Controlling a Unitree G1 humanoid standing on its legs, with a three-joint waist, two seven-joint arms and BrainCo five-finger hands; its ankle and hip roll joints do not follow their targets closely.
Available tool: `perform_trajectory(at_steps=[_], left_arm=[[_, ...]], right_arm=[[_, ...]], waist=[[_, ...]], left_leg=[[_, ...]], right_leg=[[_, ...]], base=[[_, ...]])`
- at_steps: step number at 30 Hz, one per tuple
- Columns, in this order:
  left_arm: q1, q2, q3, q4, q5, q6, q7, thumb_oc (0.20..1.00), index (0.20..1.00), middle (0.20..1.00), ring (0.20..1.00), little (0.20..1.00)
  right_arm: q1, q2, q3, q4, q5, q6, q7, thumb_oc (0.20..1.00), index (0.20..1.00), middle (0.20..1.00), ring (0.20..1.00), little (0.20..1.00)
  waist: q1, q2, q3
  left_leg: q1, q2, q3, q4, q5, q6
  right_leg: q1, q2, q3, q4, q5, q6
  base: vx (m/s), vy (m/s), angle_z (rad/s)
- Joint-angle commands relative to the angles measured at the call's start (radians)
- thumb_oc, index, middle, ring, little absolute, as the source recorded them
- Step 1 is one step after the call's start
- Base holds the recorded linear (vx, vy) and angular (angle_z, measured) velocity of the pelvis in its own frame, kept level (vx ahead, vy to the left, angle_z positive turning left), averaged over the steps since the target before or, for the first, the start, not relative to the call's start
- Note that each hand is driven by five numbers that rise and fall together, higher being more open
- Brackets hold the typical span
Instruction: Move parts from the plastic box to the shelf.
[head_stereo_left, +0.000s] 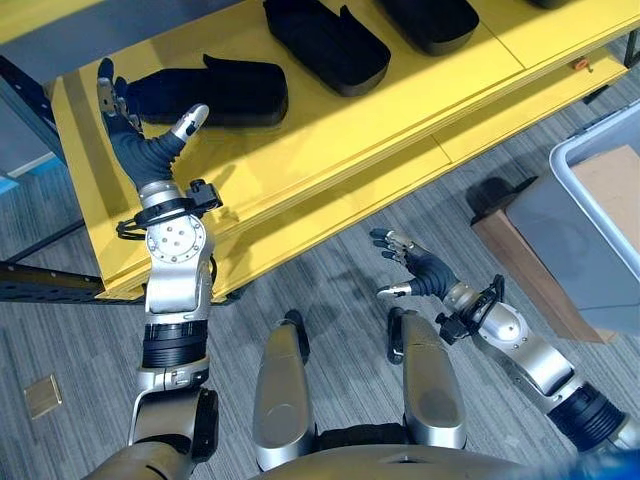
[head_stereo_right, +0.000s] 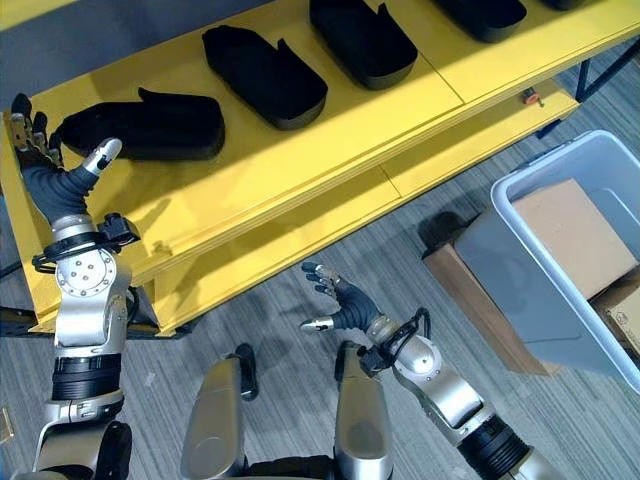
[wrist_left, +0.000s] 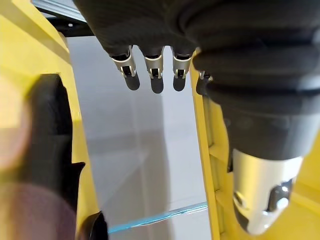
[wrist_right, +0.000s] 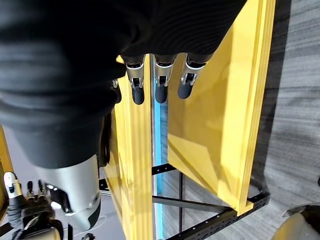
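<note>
Several black moulded parts lie in a row on the yellow shelf; the nearest black part is at the shelf's left end. My left hand is raised over that end, just left of this part, fingers straight and apart, holding nothing. In the left wrist view its fingers are spread, with the black part beside them. My right hand hangs open and empty low over the floor in front of the shelf. The grey plastic box stands at the right, a brown block inside.
The plastic box rests on top of a brown cardboard box on the grey floor. More black parts fill the shelf's middle and right. A lower yellow shelf edge sticks out toward me. Dark metal frame bars show at the shelf's left.
</note>
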Motion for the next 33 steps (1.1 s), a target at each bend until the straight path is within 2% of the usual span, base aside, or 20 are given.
perform_trajectory(at_steps=[1,4,9,16,18,19,24,33], left_arm=[[-0.031,0.001,0.005,-0.065,0.038,-0.043,-0.008,1.000,1.000,1.000,1.000,1.000],[-0.062,0.003,-0.014,-0.037,0.024,-0.047,-0.010,1.000,1.000,1.000,1.000,1.000],[-0.159,-0.018,-0.066,0.044,-0.078,-0.063,-0.021,1.000,1.000,1.000,1.000,1.000],[-0.319,-0.009,-0.139,0.271,-0.188,-0.073,-0.026,1.000,1.000,1.000,1.000,1.000],[-0.353,-0.022,-0.145,0.325,-0.244,-0.078,-0.032,1.000,1.000,1.000,1.000,1.000],[-0.400,-0.017,-0.163,0.406,-0.292,-0.073,-0.046,1.000,1.000,1.000,1.000,1.000],[-0.418,-0.039,-0.157,0.506,-0.380,-0.063,-0.068,1.000,1.000,1.000,1.000,1.000],[-0.432,-0.027,-0.156,0.624,-0.410,-0.050,-0.074,1.000,1.000,1.000,1.000,1.000]], right_arm=[[-0.031,0.053,-0.039,-0.026,-0.012,-0.033,0.006,1.000,1.000,1.000,1.000,1.000],[-0.032,0.051,-0.039,-0.030,-0.012,-0.035,0.005,1.000,1.000,1.000,1.000,1.000],[-0.033,0.041,-0.038,-0.027,-0.003,-0.040,0.000,1.000,1.000,1.000,1.000,1.000],[-0.045,0.013,-0.038,-0.011,0.013,-0.046,-0.011,1.000,1.000,1.000,1.000,1.000],[-0.045,0.002,-0.035,-0.005,0.018,-0.049,-0.009,1.000,1.000,1.000,1.000,1.000],[-0.049,-0.014,-0.037,0.000,0.026,-0.053,-0.010,1.000,1.000,1.000,1.000,1.000],[-0.042,-0.032,-0.047,0.000,0.033,-0.054,-0.009,1.000,1.000,1.000,1.000,1.000],[-0.034,-0.048,-0.058,0.008,0.036,-0.056,-0.019,1.000,1.000,1.000,1.000,1.000]], waist=[[0.016,0.023,-0.032],[0.011,0.024,-0.032],[-0.011,0.024,-0.032],[-0.044,0.018,-0.032],[-0.053,0.017,-0.032],[-0.069,0.014,-0.032],[-0.089,0.010,-0.032],[-0.103,0.001,-0.032]], left_leg=[[0.129,0.082,-0.013,-0.115,0.288,-0.130],[0.131,0.080,-0.014,-0.117,0.287,-0.130],[0.134,0.075,-0.016,-0.120,0.286,-0.130],[0.139,0.071,-0.017,-0.117,0.277,-0.130],[0.138,0.071,-0.019,-0.116,0.278,-0.130],[0.136,0.072,-0.018,-0.116,0.279,-0.130],[0.136,0.070,-0.019,-0.113,0.278,-0.130],[0.133,0.068,-0.021,-0.100,0.274,-0.130]], right_leg=[[-0.045,-0.071,0.124,0.071,0.343,0.146],[-0.048,-0.073,0.122,0.070,0.343,0.146],[-0.045,-0.081,0.125,0.064,0.344,0.149],[-0.040,-0.093,0.127,0.060,0.336,0.158],[-0.040,-0.094,0.130,0.058,0.336,0.160],[-0.039,-0.097,0.135,0.053,0.336,0.163],[-0.039,-0.100,0.140,0.051,0.332,0.167],[-0.043,-0.099,0.146,0.057,0.329,0.170]], base=[[0.00,0.000,0.00],[0.00,0.000,0.00],[0.01,0.003,-0.03],[0.01,0.002,0.00],[0.02,0.007,0.01],[0.00,0.000,0.00],[0.03,0.010,-0.05],[0.00,0.000,0.00]])
